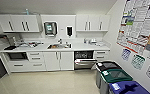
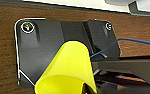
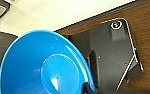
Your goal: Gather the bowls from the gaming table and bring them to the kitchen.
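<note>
The robot faces the kitchen (image 1: 53, 45). Along the back wall stand white upper cabinets (image 1: 18, 23) with dark bar handles, and under them a white countertop (image 1: 76, 47) with a steel sink (image 1: 59, 46) in its middle. Small items lie on the countertop to the left of the sink; what they are I cannot tell. Two dispensers (image 1: 50, 28) hang on the wall above the sink. Under the countertop, right of the white doors, a dishwasher (image 1: 84, 60) stands with its door partly open, leaning out into the room. At the right wall, below a board of posters (image 1: 137, 23), three bins (image 1: 116, 76) stand in a row with a black, a green and a blue lid. The pale floor (image 1: 41, 82) stretches before the cabinets.

The yellow bowl (image 2: 68, 70) shows large and very close in the left wrist view, tilted, in front of the dark plate of the arm. The blue bowl (image 3: 43, 65) shows equally close in the right wrist view, its inside turned toward the camera. How the fingers of either gripper stand, I cannot tell, and whether they pinch the bowls is hidden.
</note>
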Robot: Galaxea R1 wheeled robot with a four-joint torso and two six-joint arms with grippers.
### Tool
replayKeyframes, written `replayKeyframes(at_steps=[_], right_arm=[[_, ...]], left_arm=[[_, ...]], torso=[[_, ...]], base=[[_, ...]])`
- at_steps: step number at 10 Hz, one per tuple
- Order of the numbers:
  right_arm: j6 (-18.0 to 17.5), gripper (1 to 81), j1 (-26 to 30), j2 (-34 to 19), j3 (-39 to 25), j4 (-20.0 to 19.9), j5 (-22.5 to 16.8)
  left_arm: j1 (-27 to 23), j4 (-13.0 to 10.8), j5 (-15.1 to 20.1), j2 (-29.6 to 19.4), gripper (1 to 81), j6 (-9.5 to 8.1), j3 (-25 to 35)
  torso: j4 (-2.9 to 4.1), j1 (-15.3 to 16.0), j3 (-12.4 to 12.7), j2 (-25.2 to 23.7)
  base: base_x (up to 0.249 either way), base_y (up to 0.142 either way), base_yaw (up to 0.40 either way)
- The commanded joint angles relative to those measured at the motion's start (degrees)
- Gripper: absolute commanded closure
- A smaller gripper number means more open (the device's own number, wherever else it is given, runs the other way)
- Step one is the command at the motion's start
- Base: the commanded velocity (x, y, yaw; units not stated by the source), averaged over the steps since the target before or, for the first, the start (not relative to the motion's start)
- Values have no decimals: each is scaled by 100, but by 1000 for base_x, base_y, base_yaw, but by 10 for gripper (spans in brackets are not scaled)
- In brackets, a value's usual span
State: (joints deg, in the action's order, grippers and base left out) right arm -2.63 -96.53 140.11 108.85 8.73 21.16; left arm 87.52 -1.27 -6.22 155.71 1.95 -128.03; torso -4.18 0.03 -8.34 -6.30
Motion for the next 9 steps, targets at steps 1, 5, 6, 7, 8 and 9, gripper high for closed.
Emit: replayKeyframes(at_steps=[1,5,6,7,8,9], right_arm=[[0,811,147,-217,-128,138,-227],[0,811,137,-217,-119,138,-227],[0,811,137,-217,-128,138,-227],[0,811,137,-226,-137,138,-227],[0,811,137,-226,-146,138,-227],[0,811,137,-226,-146,138,-227]], left_arm=[[-231,-14,279,-92,811,51,76],[-248,-14,279,-83,811,51,76],[-248,-14,279,-83,811,51,76],[-248,-14,279,-92,811,51,76],[-248,-14,279,-92,811,51,76],[-248,-14,279,-83,811,51,76]], torso=[[0,0,0,0],[0,2,0,0],[0,0,0,0],[0,0,0,0],[0,2,0,0],[0,2,0,0]], base=[[177,0,0],[177,0,0],[177,0,0],[177,0,0],[178,0,0],[177,0,0]])
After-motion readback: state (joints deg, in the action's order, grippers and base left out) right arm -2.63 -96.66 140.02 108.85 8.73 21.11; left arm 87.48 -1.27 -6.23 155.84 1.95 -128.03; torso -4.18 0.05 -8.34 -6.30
